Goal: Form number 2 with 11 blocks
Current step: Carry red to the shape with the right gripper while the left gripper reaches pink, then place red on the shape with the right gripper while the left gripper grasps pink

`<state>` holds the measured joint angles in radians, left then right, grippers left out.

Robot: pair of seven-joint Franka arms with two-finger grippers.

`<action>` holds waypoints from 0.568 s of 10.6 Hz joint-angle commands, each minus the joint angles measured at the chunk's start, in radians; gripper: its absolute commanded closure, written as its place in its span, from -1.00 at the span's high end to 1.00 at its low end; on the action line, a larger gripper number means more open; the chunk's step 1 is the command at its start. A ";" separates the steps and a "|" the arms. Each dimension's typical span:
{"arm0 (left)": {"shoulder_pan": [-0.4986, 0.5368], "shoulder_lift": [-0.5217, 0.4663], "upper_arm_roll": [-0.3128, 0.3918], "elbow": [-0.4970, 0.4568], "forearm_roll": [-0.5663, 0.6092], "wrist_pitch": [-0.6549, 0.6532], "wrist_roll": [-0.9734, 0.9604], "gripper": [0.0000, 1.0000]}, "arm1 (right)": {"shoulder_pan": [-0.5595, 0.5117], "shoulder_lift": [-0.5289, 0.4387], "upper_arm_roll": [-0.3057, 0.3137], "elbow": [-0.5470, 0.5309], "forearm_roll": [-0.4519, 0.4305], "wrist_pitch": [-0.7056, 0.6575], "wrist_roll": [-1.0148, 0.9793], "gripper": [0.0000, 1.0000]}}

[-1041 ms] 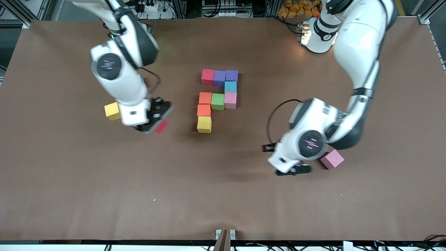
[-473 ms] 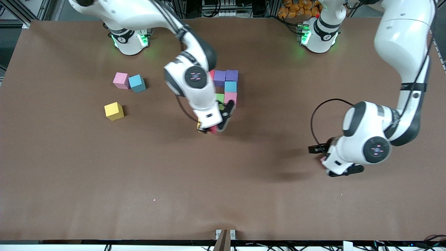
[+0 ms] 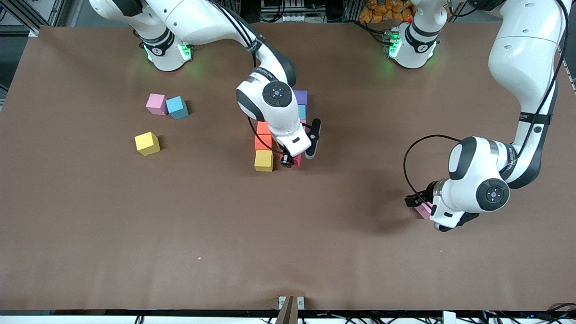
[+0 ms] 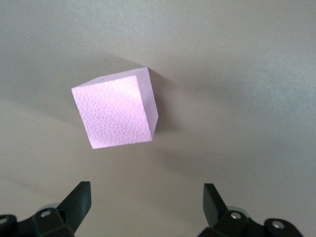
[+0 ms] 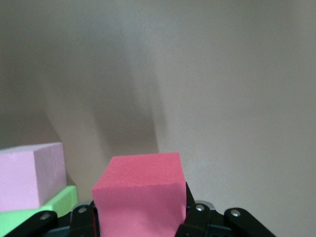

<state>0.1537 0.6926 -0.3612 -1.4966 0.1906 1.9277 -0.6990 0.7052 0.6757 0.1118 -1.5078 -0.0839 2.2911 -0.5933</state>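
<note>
The partly built number 2 lies mid-table: a purple cube [image 3: 300,96], a blue cube [image 3: 301,111], two orange cubes [image 3: 263,141] and a yellow cube [image 3: 263,160] show, and the right arm hides the rest. My right gripper [image 3: 292,161] is shut on a red cube [image 3: 296,160], held low beside the yellow cube. The right wrist view shows the red cube [image 5: 140,190] between the fingers, with a pink cube [image 5: 32,173] and a green cube [image 5: 29,212] close by. My left gripper [image 3: 429,212] is open over a loose pink cube [image 3: 423,210], also seen in the left wrist view [image 4: 114,111].
Three loose cubes lie toward the right arm's end of the table: a pink one [image 3: 156,103], a blue one [image 3: 177,107] touching it, and a yellow one [image 3: 147,143] nearer the front camera.
My right arm has carried the red cube from the right arm's end of the table to beside the digit's yellow cube. My left gripper has moved over the loose pink cube.
</note>
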 commanded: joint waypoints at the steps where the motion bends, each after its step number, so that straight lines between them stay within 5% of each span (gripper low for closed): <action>1: 0.018 0.004 0.023 -0.011 0.020 0.027 -0.027 1.00 | -0.013 0.013 -0.004 -0.008 0.016 -0.001 -0.103 -0.28; 6: 0.004 0.059 0.065 -0.004 0.023 0.123 -0.024 1.00 | -0.013 0.016 0.000 -0.058 0.018 0.011 -0.121 -0.28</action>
<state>0.1677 0.7481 -0.3007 -1.4997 0.1912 2.0366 -0.7064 0.7010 0.6954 0.1054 -1.5353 -0.0823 2.2909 -0.6843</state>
